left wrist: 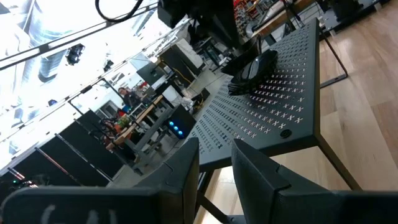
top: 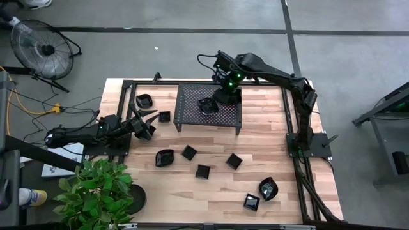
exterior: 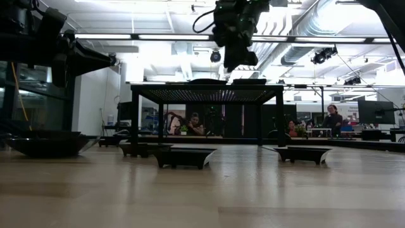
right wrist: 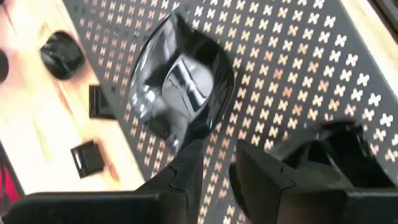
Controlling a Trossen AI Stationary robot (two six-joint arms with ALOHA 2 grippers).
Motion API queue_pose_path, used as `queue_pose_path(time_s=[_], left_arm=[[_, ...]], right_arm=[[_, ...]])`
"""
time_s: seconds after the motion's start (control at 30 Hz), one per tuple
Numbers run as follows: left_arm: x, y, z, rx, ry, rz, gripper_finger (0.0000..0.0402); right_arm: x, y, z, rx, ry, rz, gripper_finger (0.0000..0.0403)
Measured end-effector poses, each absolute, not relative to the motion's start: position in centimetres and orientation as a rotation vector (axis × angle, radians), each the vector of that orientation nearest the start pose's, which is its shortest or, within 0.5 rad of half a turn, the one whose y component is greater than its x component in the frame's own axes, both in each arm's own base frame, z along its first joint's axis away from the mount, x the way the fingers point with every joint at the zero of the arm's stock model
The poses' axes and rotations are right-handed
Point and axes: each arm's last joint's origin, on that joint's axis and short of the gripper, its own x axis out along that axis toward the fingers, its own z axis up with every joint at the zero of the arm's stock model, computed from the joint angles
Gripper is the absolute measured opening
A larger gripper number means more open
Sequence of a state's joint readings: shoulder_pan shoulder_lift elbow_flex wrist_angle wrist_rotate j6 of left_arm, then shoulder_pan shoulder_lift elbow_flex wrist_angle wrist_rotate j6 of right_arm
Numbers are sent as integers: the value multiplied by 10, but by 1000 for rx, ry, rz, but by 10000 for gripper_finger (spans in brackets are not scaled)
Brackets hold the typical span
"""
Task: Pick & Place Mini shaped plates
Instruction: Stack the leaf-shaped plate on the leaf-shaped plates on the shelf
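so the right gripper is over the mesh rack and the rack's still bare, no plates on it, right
Not quite. The right gripper is over the mesh rack, but the rack is not bare: the high view shows a mini shaped plate on it, under the gripper. The right wrist view shows that scalloped plate on the perforated top, with a second dark dish beside it.

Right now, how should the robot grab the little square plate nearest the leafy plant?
Probably by its rim. The square plate lies flat and alone on the wooden table, so a tool should come straight down from above and pinch one edge, one finger inside the bowl. The left tool hangs nearest.
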State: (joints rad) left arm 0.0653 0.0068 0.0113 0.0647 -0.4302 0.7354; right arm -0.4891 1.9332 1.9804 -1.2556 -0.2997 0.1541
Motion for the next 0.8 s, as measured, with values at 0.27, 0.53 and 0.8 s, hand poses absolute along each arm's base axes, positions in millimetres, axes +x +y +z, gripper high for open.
queue_pose_path(time_s=[0.27, 0.53, 0.8], left_arm=[[94, 18, 173, 707, 117, 498, 92], [94, 18, 173, 707, 117, 497, 92], [94, 18, 173, 707, 116, 498, 92]], right_arm=[[333, -150, 350, 535, 1177, -180, 90], [334, -106, 358, 434, 1247, -55, 91], [339, -48, 362, 277, 1311, 117, 91]])
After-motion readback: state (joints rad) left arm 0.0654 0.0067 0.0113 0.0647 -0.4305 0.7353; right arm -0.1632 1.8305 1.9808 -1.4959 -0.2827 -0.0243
